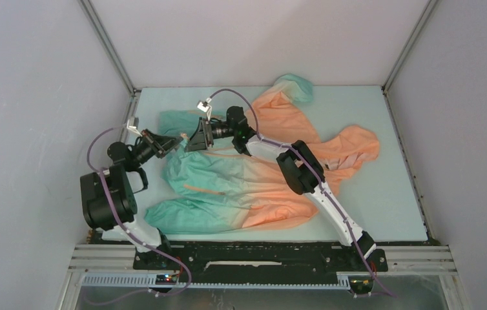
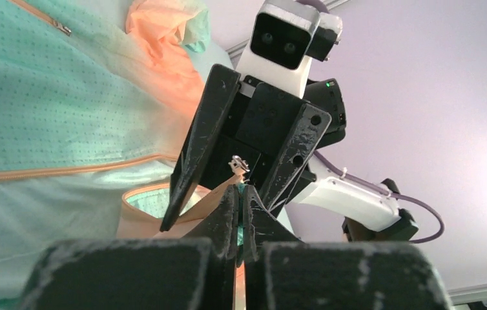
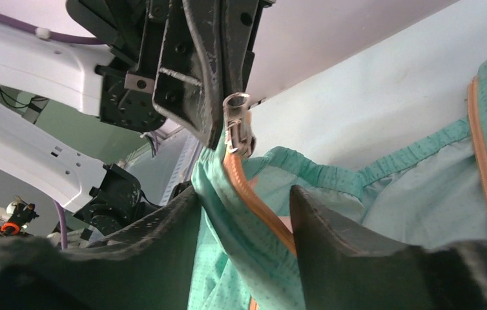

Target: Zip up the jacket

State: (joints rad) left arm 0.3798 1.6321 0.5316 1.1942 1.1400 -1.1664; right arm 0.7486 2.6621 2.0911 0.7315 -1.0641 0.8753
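The jacket point(image 1: 247, 181) lies spread on the table, teal hem to the left and orange hood to the right. My left gripper point(image 1: 175, 144) is shut on the lifted bottom end of the orange zip at the hem point(image 2: 241, 194). The metal zip slider point(image 2: 237, 165) sits just beyond its tips and also shows in the right wrist view point(image 3: 239, 126). My right gripper point(image 1: 192, 141) faces the left one. It is open point(image 3: 244, 213), with teal fabric and the orange zip tape point(image 3: 254, 200) running between its jaws.
Grey enclosure walls stand close on the left, back and right. The pale table mat point(image 1: 383, 194) shows right of the jacket. A sleeve point(image 1: 183, 216) lies along the near edge by the black front rail point(image 1: 260, 255).
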